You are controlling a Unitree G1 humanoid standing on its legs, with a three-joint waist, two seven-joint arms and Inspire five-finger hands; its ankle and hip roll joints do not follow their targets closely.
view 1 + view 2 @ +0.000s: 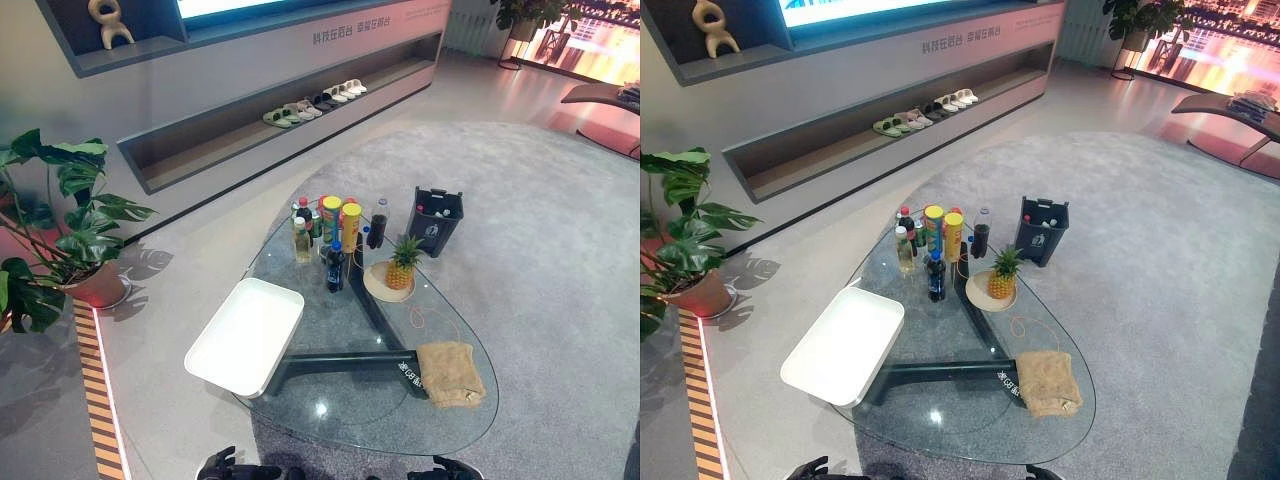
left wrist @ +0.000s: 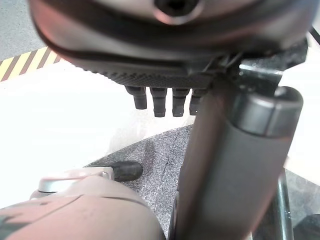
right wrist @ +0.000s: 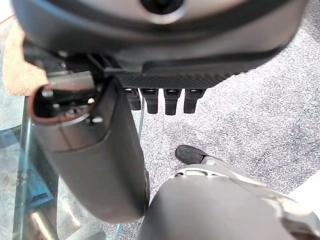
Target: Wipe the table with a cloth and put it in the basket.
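On the table (image 1: 330,400), the cloth (image 1: 450,373) lies right, tray (image 1: 245,335) left, bottles (image 1: 330,225) behind.

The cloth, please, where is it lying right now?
The cloth lies on the glass table's near right corner, nearer than the pineapple.

— What can't you make out?
— My left hand (image 1: 232,466) and right hand (image 1: 448,470) are cut off at the bottom edge.
— And the cloth (image 3: 19,70)?
— In my right wrist view, my hand covers most of it.

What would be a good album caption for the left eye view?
Tan cloth waits on the glass table near a white tray, bottles and pineapple.
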